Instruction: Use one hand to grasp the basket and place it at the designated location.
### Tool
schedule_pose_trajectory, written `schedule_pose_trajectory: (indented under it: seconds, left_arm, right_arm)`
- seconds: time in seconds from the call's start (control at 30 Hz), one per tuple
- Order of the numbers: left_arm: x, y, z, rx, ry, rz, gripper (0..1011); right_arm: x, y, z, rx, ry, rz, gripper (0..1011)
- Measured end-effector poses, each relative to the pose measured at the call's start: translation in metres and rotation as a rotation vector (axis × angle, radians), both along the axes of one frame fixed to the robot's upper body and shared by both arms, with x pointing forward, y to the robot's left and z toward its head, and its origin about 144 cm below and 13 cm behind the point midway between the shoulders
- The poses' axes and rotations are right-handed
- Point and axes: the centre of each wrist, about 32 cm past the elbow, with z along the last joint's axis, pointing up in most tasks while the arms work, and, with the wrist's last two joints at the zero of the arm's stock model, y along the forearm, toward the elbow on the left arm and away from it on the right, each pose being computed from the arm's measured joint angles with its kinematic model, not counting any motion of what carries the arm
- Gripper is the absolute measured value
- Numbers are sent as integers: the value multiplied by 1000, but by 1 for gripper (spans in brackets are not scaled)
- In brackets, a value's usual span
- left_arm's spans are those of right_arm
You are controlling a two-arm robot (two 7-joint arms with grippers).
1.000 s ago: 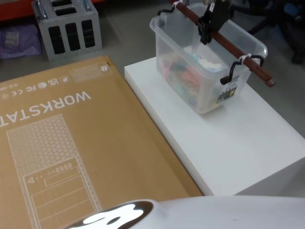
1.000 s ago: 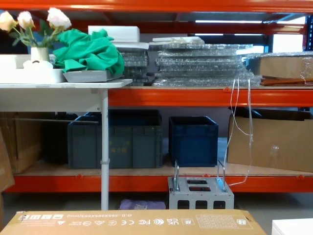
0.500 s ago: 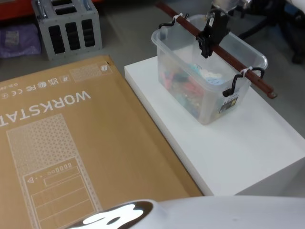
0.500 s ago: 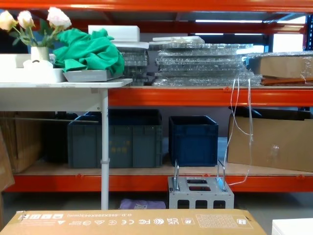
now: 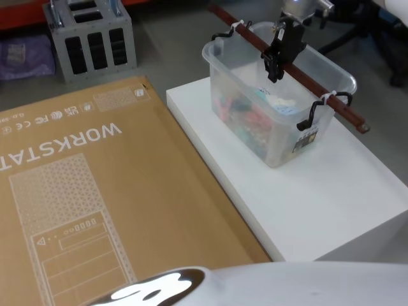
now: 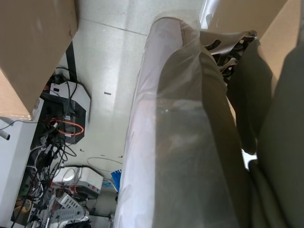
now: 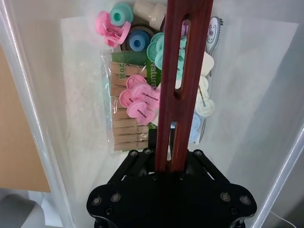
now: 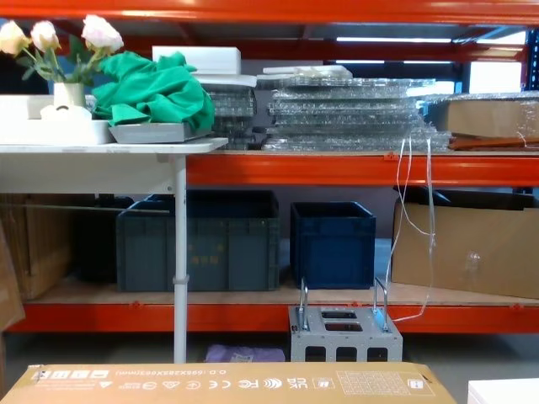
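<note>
The basket, a translucent whitish tub, stands on the far part of the white table. Its dark red-brown bar handle runs across the rim, held by white ties and black hooks. My right gripper, black, reaches down from the top edge of the head view. It is shut on the middle of the bar. In the right wrist view the jaws clamp the slotted bar handle above the tub's load of pink and teal clips, wooden pegs and a brush.
A large flat cardboard box lies left of the table, its edge against the table's side. A grey metal case stands on the floor behind it. Office chair legs are at the far right. Shelving with dark blue crates faces me.
The basket and my right gripper have come down slightly and toward me; the tub's base now sits lower on the table. The grip on the bar is unchanged.
</note>
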Motion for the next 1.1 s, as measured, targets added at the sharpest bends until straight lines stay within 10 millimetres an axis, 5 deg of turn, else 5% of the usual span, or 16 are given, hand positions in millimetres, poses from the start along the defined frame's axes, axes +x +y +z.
schedule_pose_trajectory:
  seconds: [0.77,1.1]
  left_arm:
    - [0,0,0,0,0,0,0]
    - [0,0,0,0,0,0,0]
  right_arm:
    - [-14,-16,41,70,-103,-23,836]
    - [-28,-26,67,105,-163,-33,1000]
